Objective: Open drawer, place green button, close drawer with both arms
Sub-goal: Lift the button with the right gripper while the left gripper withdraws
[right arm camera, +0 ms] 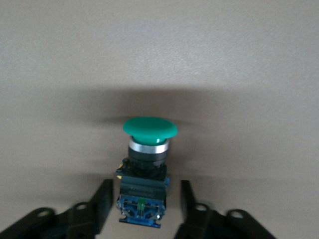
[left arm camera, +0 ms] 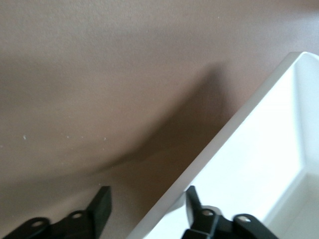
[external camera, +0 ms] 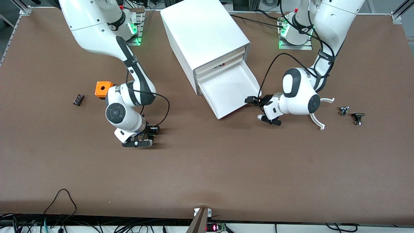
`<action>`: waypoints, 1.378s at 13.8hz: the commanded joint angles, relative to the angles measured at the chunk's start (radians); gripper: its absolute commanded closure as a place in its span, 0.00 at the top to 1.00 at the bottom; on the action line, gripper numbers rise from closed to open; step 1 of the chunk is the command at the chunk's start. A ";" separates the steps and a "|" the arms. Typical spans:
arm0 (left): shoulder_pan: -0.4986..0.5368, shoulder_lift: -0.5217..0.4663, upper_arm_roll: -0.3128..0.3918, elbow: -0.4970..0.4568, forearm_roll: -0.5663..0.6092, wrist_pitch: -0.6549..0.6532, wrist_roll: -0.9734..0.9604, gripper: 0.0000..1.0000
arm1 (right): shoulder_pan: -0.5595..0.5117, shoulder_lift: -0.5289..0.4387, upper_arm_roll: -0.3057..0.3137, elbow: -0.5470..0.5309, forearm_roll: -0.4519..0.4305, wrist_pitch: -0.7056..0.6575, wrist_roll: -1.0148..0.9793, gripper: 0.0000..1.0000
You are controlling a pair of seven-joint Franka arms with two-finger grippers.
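The drawer (external camera: 231,92), lowest in the white cabinet (external camera: 203,35), stands pulled out, and nothing shows in it. My left gripper (external camera: 269,119) is open beside the drawer's front corner at the left arm's end. In the left wrist view the left gripper (left arm camera: 147,206) has the drawer's white lip (left arm camera: 234,134) running between its fingers, which hold nothing. The button (right arm camera: 144,174), green cap and black-and-blue body, lies on the table between the fingers of my right gripper (right arm camera: 144,199), with a gap on each side. In the front view my right gripper (external camera: 142,141) is low on the table and hides the button.
An orange cube with a hole (external camera: 103,89) and a small black part (external camera: 78,99) lie toward the right arm's end. Two small dark parts (external camera: 343,110) (external camera: 357,117) lie toward the left arm's end. Brown table (external camera: 207,174) stretches bare nearer the front camera.
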 commanded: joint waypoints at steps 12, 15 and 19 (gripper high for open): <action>0.133 -0.345 0.091 0.060 0.214 0.043 -0.003 1.00 | 0.020 -0.028 -0.014 0.079 -0.012 0.008 -0.076 0.20; 0.134 -0.489 0.174 0.119 0.435 -0.193 -0.003 1.00 | 0.020 -0.038 -0.014 0.159 -0.012 0.006 -0.205 0.20; 0.130 -0.488 0.197 0.391 0.688 -0.575 -0.013 1.00 | 0.044 -0.039 -0.009 0.277 -0.012 -0.024 -0.427 0.20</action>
